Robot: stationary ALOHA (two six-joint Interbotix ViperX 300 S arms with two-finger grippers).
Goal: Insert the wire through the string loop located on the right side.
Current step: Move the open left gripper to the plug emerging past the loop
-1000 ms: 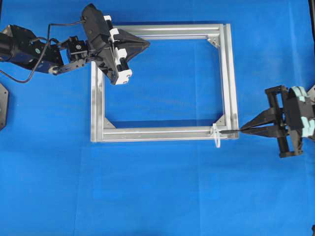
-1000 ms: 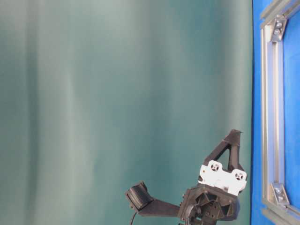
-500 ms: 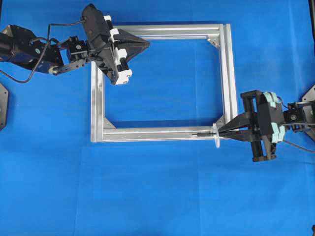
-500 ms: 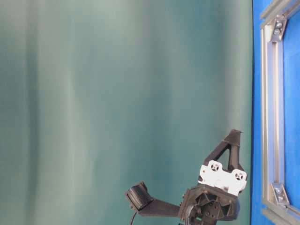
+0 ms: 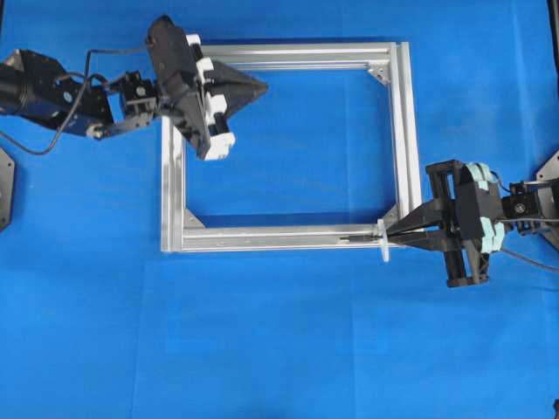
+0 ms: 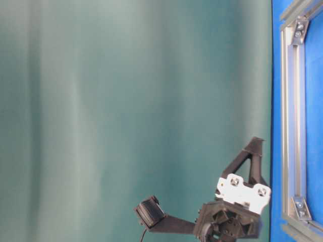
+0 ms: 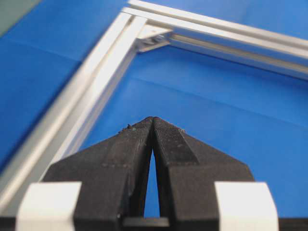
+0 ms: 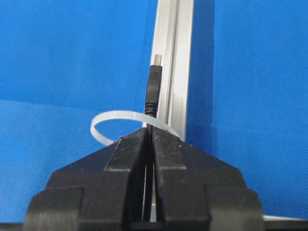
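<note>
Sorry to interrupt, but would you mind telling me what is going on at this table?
The right claw is shut on the wire just behind its plug and is threading it through the string loop on the aluminium frame. The plug tip already sits beyond the loop, lying along the frame's rail. The left claw is shut and empty, hovering over the frame's opposite corner.

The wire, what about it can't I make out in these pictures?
- Wire: everything behind the plug is hidden by the shut right pincer in the right wrist view.
- Overhead view: plug too small to tell whether it lies inside the string loop.
- Table-level view: wire out of frame.
</note>
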